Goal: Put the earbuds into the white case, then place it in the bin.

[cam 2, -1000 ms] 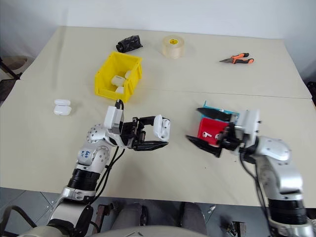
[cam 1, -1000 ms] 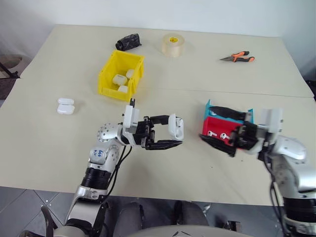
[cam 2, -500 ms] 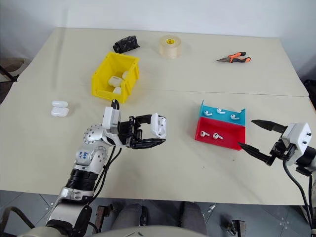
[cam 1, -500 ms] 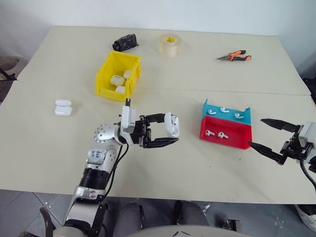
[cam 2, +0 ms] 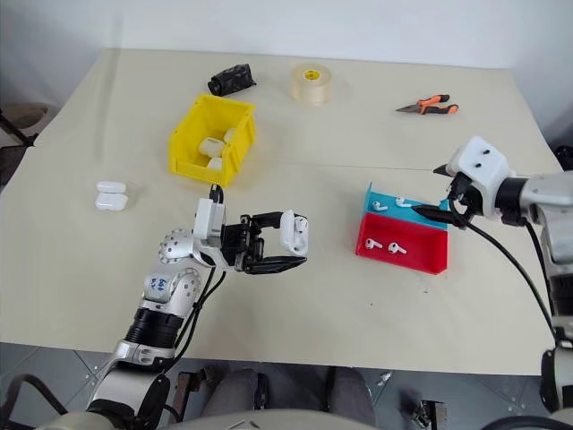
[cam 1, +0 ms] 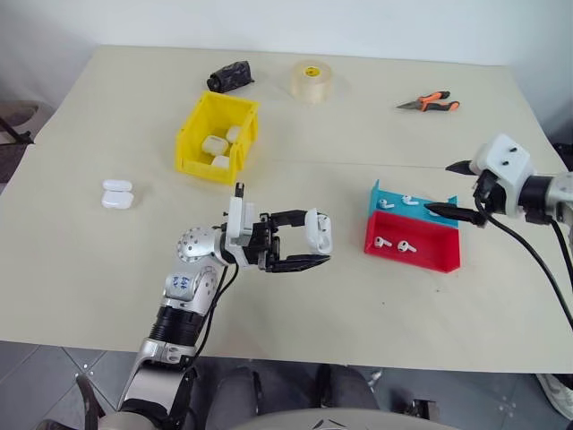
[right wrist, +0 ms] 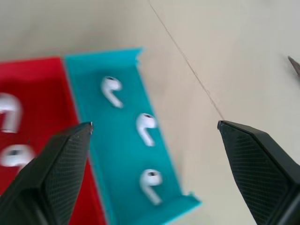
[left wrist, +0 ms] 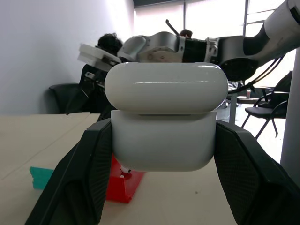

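The left gripper (cam 1: 303, 244) is clamped on the white case (cam 1: 317, 230), lid open, above the near middle of the table. The right gripper (cam 1: 454, 190), fingers wide apart, hovers over the cyan tray (right wrist: 126, 154) holding earbuds (right wrist: 145, 127). The earbud-loading step is in hand; next comes a fine pinch. The bin (cam 1: 218, 136) waits far left.

A roll of tape (cam 1: 312, 81) is seen lying flat at the far side of the beige counter (cam 1: 107, 260), with a crumpled black object (cam 1: 230, 76) to its left. Orange-handled pliers (cam 1: 430, 103) are seen far right. A red tray (cam 1: 412, 252) is set touching a cyan tray (cam 1: 380, 193).
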